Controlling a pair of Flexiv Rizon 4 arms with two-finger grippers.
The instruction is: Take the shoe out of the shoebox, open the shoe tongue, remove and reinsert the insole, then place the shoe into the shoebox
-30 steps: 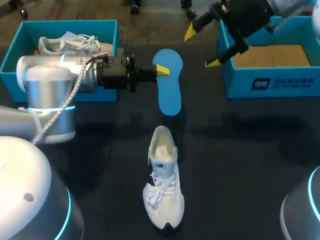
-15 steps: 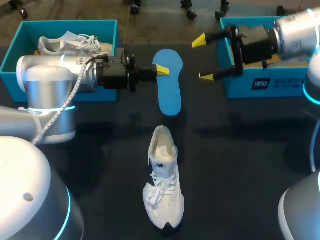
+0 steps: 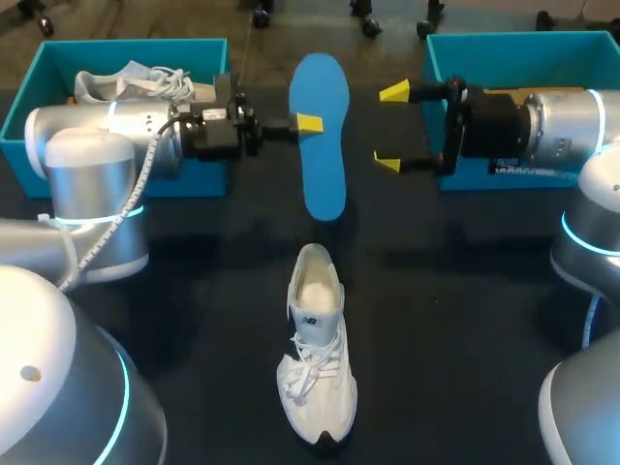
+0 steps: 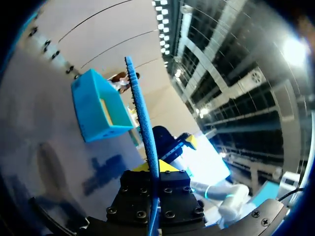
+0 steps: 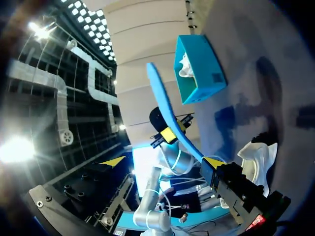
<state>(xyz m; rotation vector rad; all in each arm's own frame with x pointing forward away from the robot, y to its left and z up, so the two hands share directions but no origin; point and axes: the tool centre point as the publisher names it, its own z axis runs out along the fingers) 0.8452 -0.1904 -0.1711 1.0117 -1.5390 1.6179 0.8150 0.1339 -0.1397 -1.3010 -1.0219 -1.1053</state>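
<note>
Left gripper (image 3: pixel 310 124), fingers horizontal, clamped on one long edge of the blue insole (image 3: pixel 322 145), one yellow tip lying on its upper face; in the left wrist view the insole (image 4: pixel 142 118) appears edge-on, pinched between the fingers. Right gripper (image 3: pixel 390 127) spread wide and holding nothing, its two yellow tips just beside the opposite edge of the insole without touching it; from the right wrist view the insole (image 5: pixel 167 110) hangs ahead of the parted fingers of this gripper (image 5: pixel 163 162). Count: one insole, two shoes, two shoeboxes. The insole is held clear of the table (image 3: pixel 465 320), broad face up, long axis running from the far side toward the robot, between the two boxes. The white shoe (image 3: pixel 315 358) lies on the table on the robot's side of the insole and apart from it, sole down, on the same axis, toe toward the robot and heel opening toward the insole. The left shoebox (image 3: pixel 116 46) contains the second shoe (image 3: pixel 136 82); the right shoebox (image 3: pixel 504 44) shows only a brown lining.
</note>
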